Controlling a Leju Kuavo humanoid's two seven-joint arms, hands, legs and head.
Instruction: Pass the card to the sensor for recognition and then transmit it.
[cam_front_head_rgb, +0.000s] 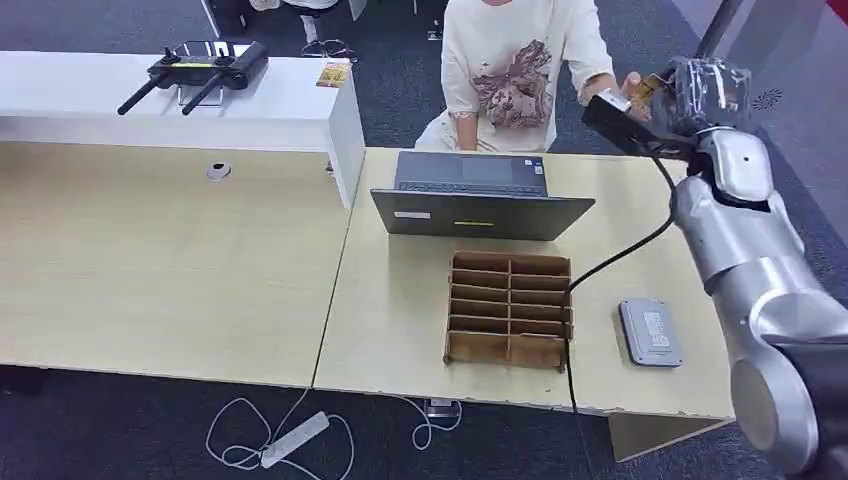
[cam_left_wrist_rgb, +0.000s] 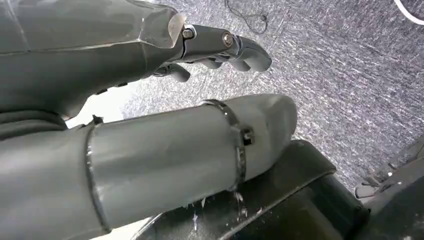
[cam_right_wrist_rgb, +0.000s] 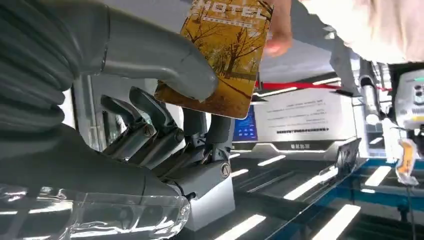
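Pale wood desk (cam_front_head_rgb: 400, 300), the landmark. Person in a cream printed shirt (cam_front_head_rgb: 510, 70), seated behind the desk's far edge. Grey laptop (cam_front_head_rgb: 480, 205), on the desk before the person. Brown slotted organiser (cam_front_head_rgb: 510, 308), just in front of the laptop. Grey sensor pad (cam_front_head_rgb: 650, 332), right of the organiser. Right hand (cam_front_head_rgb: 690, 95), raised beyond the desk's far right corner, thumb pinning the card (cam_right_wrist_rgb: 225, 55), a yellow card with a tree print, against its fingers (cam_right_wrist_rgb: 150, 125). Person's hand (cam_right_wrist_rgb: 277, 30) touches the card's far edge. Left hand (cam_left_wrist_rgb: 220, 47), over grey carpet, fingers extended, holding nothing.
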